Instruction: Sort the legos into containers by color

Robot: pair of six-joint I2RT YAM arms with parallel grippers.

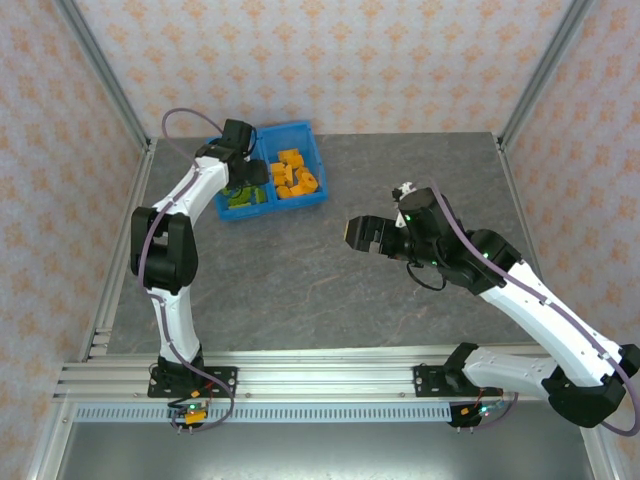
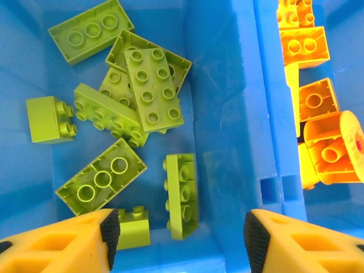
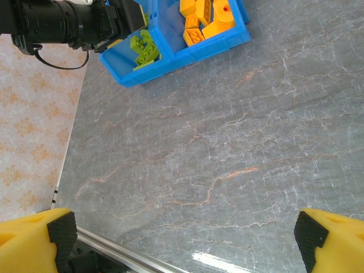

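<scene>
Right wrist view: my right gripper spread, empty, well short of the tray. My left gripper spread, empty, over its green compartment; green legos inside, orange legos past the divider. My worry: dipping lower nudges a brick across.

The tray is smooth blue plastic with a soft sheen. The green bricks and orange bricks are smooth moulded plastic, faintly glossy. The left gripper has matt yellow plastic fingers tipped with black, finely ribbed pads. The table looks like grey veined stone, smooth, with one glossy glare spot. The arm shells are glossy white plastic. The rail is bare metal. The walls look matt, like printed paper.
</scene>
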